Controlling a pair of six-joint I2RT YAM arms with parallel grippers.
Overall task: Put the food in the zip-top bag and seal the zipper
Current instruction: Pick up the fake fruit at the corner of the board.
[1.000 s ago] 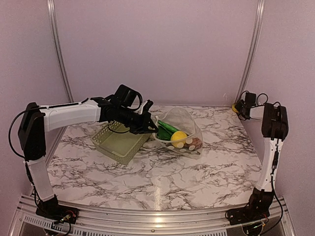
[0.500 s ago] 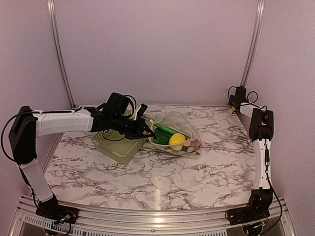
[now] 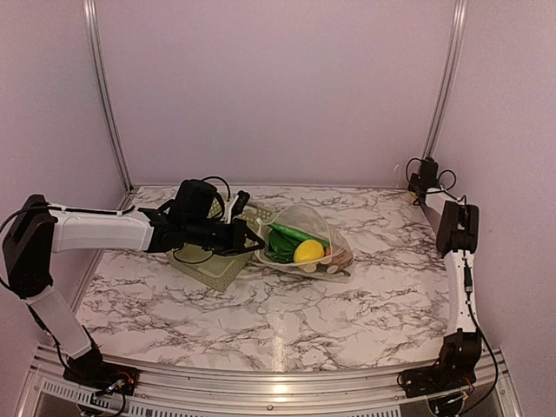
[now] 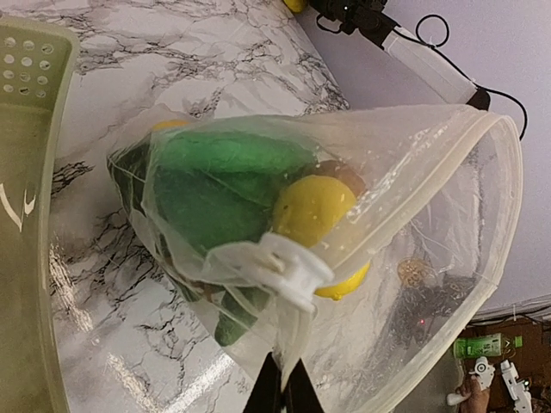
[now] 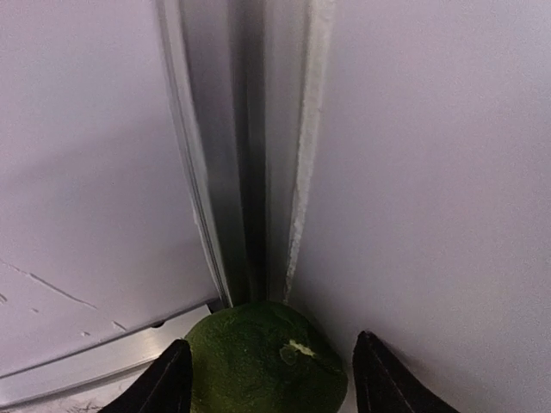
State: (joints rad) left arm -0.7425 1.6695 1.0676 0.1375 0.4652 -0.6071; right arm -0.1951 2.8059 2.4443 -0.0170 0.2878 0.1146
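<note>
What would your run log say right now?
left gripper: shut on zip-top bag | food: in bag | right gripper: open around green piece

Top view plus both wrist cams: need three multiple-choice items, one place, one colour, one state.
1. In the top view, where does the basket lie relative to the bag?
A. left of it
B. right of it
C. inside it

2. The round piece between the right gripper's fingers is:
A. orange
B. white
C. green

3. The left gripper is:
A. open over the basket
B. shut on the bag
C. shut on a fruit

Answers:
1 A, the basket sits beside the bag on its left.
2 C, the right wrist view shows a dark green ball.
3 B, the left wrist view shows its fingers pinched together on bag film.
</note>
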